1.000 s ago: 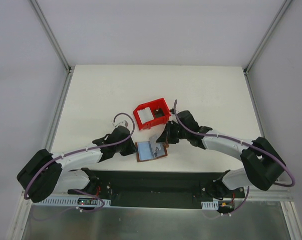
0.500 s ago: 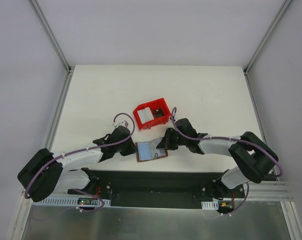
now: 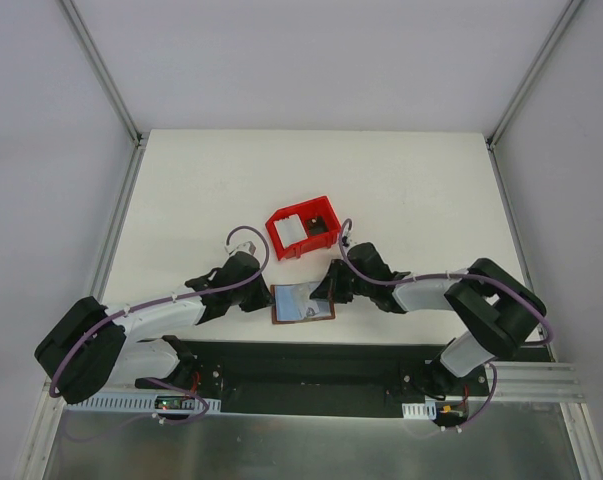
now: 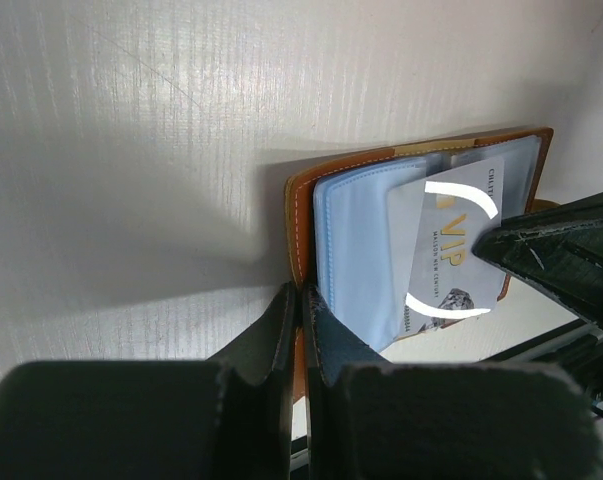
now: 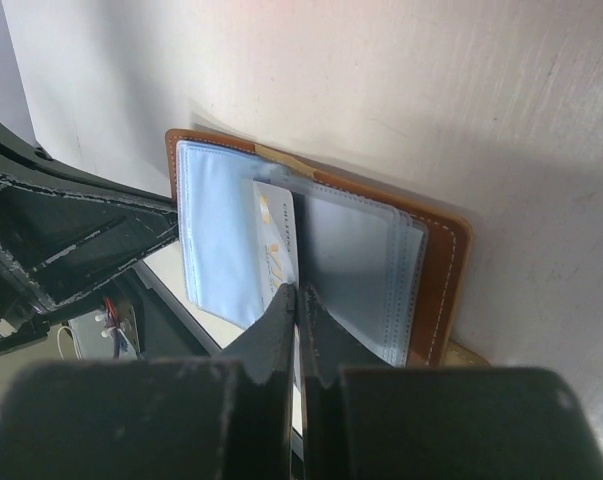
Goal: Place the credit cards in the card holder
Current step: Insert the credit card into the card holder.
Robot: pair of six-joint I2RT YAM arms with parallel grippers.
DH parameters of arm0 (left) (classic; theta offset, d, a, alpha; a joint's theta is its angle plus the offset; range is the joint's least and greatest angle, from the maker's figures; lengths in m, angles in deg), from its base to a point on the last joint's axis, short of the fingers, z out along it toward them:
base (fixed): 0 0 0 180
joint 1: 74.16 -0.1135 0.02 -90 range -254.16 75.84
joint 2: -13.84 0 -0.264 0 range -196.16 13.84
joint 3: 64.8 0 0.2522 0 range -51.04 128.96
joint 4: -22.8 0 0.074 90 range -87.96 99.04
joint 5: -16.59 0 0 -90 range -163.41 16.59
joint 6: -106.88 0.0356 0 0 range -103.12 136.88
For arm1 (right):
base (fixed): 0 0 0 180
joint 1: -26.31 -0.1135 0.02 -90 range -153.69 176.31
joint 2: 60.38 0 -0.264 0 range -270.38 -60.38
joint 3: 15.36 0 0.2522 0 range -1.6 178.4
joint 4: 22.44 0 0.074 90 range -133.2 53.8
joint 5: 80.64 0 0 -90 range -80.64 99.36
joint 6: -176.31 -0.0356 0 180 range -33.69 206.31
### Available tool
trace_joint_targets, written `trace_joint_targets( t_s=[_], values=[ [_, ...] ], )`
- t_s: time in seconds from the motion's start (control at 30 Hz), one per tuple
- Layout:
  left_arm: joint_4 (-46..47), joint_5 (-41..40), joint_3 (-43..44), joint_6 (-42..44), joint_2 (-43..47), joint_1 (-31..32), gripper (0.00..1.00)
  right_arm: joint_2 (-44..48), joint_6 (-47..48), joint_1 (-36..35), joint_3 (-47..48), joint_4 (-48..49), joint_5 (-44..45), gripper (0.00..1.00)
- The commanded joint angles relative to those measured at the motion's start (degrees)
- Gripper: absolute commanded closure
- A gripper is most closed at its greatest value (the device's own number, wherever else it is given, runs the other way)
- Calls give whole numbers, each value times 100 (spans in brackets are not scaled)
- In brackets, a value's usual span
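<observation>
The brown card holder (image 3: 301, 303) lies open near the table's front edge, its pale blue sleeves up. My left gripper (image 3: 268, 298) is shut on its left brown edge (image 4: 297, 215), the fingertips meeting on it in the left wrist view (image 4: 303, 296). My right gripper (image 3: 324, 293) is shut on a whitish credit card (image 5: 279, 236) with gold "VIP" lettering, which lies partly between the sleeves (image 4: 451, 250). In the right wrist view the gripper (image 5: 297, 292) pinches the card's near edge over the holder (image 5: 443, 268). Another whitish card (image 3: 289, 233) lies in the red bin.
The red plastic bin (image 3: 303, 211) stands just behind the holder, with a dark item in its right half. The table's front edge and the black base rail (image 3: 311, 360) run right below the holder. White walls enclose the table.
My right gripper has moved down with the card, from above the holder's right edge onto its sleeves. The holder has flattened. The left gripper has not moved.
</observation>
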Motion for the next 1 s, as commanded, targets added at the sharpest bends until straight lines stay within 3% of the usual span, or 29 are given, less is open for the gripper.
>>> trace_joint_targets(
  t_s=[0.0,0.43,0.97],
  values=[
    [94,43,-55,-51,-70,-60,100,-128,-19,-91,-41,244,287,100],
    [95,140,-55,-69,0,-51,100,-31,-211,-56,30,156,771,100],
    [253,149,-204,-289,62,-51,100,171,-792,-582,-208,314,1360,100]
  ],
)
